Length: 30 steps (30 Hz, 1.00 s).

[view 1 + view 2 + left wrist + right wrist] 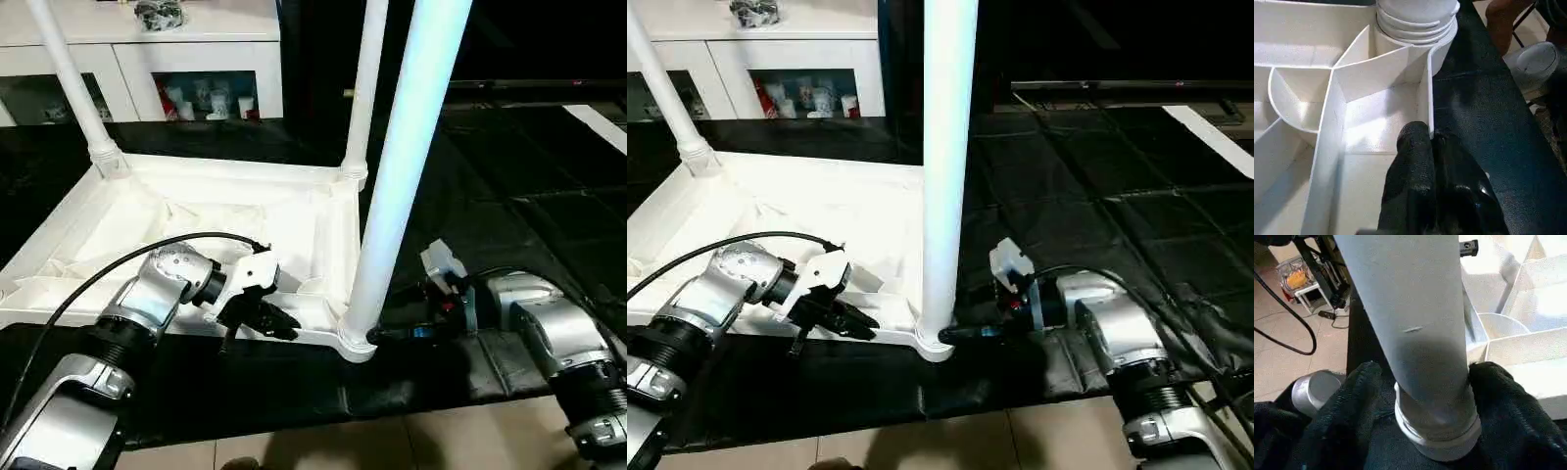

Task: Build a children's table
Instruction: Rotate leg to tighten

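Left eye view: I see the table top (196, 211) lying upside down on a black mat (509, 225).
Table top: white, with ribs and round holes at the corners.
Legs: three white tubes stand up in the corners; the near leg (402, 186) is the biggest one I see.
Left gripper (269, 318): fingers (1415, 161) pressed together on the thin near wall of the table top.
Right gripper (1420, 396): fingers (1354, 396) apart, one on each side of the near leg's bottom; I cannot tell if they squeeze it.
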Motion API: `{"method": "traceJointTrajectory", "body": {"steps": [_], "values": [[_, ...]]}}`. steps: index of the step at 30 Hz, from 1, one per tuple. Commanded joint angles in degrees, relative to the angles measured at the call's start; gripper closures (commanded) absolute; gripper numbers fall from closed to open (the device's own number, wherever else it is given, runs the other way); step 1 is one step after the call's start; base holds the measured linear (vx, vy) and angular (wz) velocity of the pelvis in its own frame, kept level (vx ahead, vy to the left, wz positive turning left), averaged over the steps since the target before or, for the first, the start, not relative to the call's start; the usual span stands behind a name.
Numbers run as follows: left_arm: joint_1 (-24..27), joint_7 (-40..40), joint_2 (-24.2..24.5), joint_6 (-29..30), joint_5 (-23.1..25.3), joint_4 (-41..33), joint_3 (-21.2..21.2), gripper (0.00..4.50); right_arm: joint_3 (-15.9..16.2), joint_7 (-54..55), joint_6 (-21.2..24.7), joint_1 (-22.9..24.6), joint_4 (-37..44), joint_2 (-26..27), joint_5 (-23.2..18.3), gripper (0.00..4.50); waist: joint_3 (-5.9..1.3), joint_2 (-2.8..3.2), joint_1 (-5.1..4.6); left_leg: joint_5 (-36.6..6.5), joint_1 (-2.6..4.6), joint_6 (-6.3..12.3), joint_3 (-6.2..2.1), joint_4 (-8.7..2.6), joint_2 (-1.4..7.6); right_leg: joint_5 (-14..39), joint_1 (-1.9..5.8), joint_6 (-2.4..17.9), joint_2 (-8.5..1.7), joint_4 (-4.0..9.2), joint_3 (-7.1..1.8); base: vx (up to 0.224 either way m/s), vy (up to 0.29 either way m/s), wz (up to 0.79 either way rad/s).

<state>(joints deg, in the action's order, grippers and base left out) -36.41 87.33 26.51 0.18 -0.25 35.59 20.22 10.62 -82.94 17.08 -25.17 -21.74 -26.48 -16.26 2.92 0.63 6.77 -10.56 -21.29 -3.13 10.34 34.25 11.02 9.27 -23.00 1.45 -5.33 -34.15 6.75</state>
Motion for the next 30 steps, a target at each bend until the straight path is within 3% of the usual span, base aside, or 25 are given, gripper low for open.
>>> {"method": "traceJointTrajectory", "body": {"steps": [1,11,12,15,17,19,20,21,22,23,24,27,30], "values": [[-0.5,2.1,-0.1,-1.1,0.2,-1.9,1.5,4.5,0.1,-0.6,-0.7,-1.2,0.0,0.2,-0.6,1.83,-4.12,-0.48,-0.2,-9.9,0.87,2.75,-0.66,-3.93,2.9,15.8,2.99,10.9,-4.12,3.81,-3.48,0.0,0.0,0.0],[-0.5,0.6,-0.9,-0.2,0.3,-1.4,1.3,4.5,0.4,-1.1,0.9,0.7,2.4,0.5,-1.9,2.43,-4.14,-0.23,-0.14,-10.4,0.96,2.3,-0.68,-3.97,2.91,15.1,3.05,11.3,-4.11,3.77,-3.51,0.0,0.0,0.0],[-0.9,-2.3,-2.3,2.0,0.2,-0.8,0.4,4.5,-0.2,0.2,1.1,1.7,3.5,0.9,-2.2,2.49,-4.07,-0.5,-0.15,-10.5,1.01,2.27,-0.58,-3.99,2.97,15.1,3.05,11.3,-4.08,3.81,-3.57,0.0,0.0,0.0],[-2.0,-8.3,-5.2,6.0,-0.5,0.3,-1.7,4.5,-1.9,7.3,1.2,3.0,4.1,2.8,-1.0,2.5,-3.92,-0.5,0.19,-11.0,1.28,1.82,-0.6,-4.01,2.92,17.4,2.79,10.7,-4.22,4.13,-3.61,0.0,0.0,0.0],[-2.4,-10.3,-6.2,7.3,-0.6,0.6,-2.4,4.5,-2.4,10.8,2.2,3.1,4.0,3.7,-0.3,2.51,-3.82,-0.58,0.02,-12.1,1.12,1.28,-0.77,-4.15,2.73,20.7,3.05,9.6,-4.31,4.52,-3.43,0.0,0.0,0.0],[-3.3,-15.7,-9.1,11.5,-1.8,0.9,-4.6,4.5,-3.5,19.8,3.4,3.5,3.7,6.7,2.0,2.52,-3.66,-0.41,-0.73,-13.5,1.22,0.28,-0.93,-4.19,2.53,24.0,2.82,8.3,-4.37,4.95,-3.35,0.0,0.0,0.0],[-3.3,-15.7,-9.1,11.5,-1.8,0.9,-4.6,4.5,-3.5,19.8,3.4,3.5,3.7,6.7,2.0,2.53,-3.69,-0.58,-0.93,-13.6,1.22,0.14,-0.96,-4.2,2.45,24.9,2.91,7.9,-4.41,5.16,-3.28,0.0,0.0,0.0],[-4.3,-20.4,-11.9,15.3,-2.8,1.4,-6.4,4.5,-4.5,25.9,4.2,2.8,3.1,10.2,2.6,2.54,-3.7,-0.56,-1.41,-13.4,0.85,0.14,-1.03,-4.24,2.31,25.5,3.16,7.2,-4.3,5.25,-3.2,0.0,0.0,0.0],[-4.4,-20.6,-12.1,15.4,-2.8,1.4,-6.5,4.5,-4.5,26.2,4.2,2.7,3.0,10.3,2.7,2.54,-3.7,-0.6,-1.79,-13.5,0.95,0.03,-1.11,-4.26,2.31,25.4,2.94,7.1,-4.22,5.33,-3.13,0.0,0.0,0.0],[-4.8,-22.7,-13.3,17.1,-3.0,1.5,-7.2,4.5,-5.1,29.3,4.4,2.0,2.3,12.1,3.2,2.54,-3.77,-0.43,-2.07,-13.5,0.96,0.01,-1.09,-4.18,2.22,25.1,3.01,7.2,-4.23,5.29,-3.1,0.0,0.0,0.0],[-5.3,-25.8,-14.9,18.4,-2.6,1.8,-7.6,4.5,-5.8,34.3,5.0,0.4,0.8,15.0,4.0,2.55,-3.82,-0.57,-2.51,-12.9,0.51,0.14,-1.19,-4.2,2.1,24.5,3.27,7.1,-4.17,5.2,-3.01,0.0,0.0,0.0],[-6.0,-29.6,-16.7,19.6,-1.9,2.4,-8.1,4.5,-6.2,40.2,5.8,-1.7,-1.0,18.0,5.1,2.56,-3.78,-0.51,-3.46,-13.4,0.59,0.2,-1.23,-4.09,1.88,25.2,3.09,7.2,-4.04,5.42,-2.83,0.0,0.0,0.0],[-7.3,-35.8,-19.5,21.5,-1.8,3.0,-9.7,4.5,-7.3,48.5,7.1,-5.2,-4.1,22.0,6.6,2.56,-4.09,-0.5,-4.1,-11.3,0.57,0.98,-1.18,-3.88,1.84,20.6,3.18,8.7,-3.91,4.97,-3.01,0.0,0.0,0.0]]}}
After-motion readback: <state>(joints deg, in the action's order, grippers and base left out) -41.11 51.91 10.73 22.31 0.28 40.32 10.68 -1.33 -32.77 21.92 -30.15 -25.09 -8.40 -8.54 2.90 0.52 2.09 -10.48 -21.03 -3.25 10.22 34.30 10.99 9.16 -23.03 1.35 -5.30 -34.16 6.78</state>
